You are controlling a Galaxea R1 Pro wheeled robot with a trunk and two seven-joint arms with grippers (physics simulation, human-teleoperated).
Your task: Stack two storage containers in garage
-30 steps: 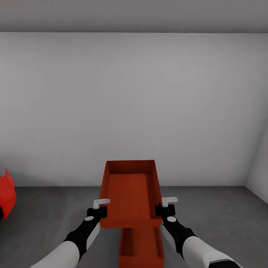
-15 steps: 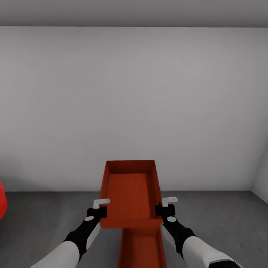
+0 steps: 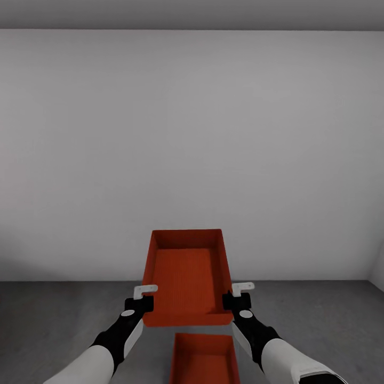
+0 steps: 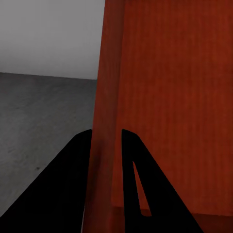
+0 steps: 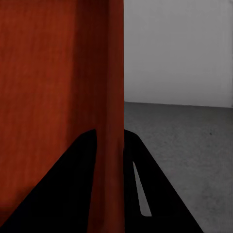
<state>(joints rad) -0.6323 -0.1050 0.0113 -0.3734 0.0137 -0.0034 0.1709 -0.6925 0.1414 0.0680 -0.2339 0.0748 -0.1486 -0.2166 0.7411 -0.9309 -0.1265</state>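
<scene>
- Left gripper (image 3: 145, 296) clamps the left wall of the upper storage container (image 3: 186, 277); in our left wrist view, fingers (image 4: 80, 160) straddle that thin wall.
- Right gripper (image 3: 238, 294) grips the right wall likewise; fingers (image 5: 87, 160) sit either side of it.
- We hold the container at lower centre of the head frame, open side up, above the floor.
- Second storage container (image 3: 204, 360) lies on the floor (image 3: 64, 309) at bottom centre, directly below, a gap between them.
- Floor: dark grey, speckled concrete.
- Room: plain white wall (image 3: 192, 149) fills the upper frame; a side wall (image 3: 377, 277) meets it at the right edge.
</scene>
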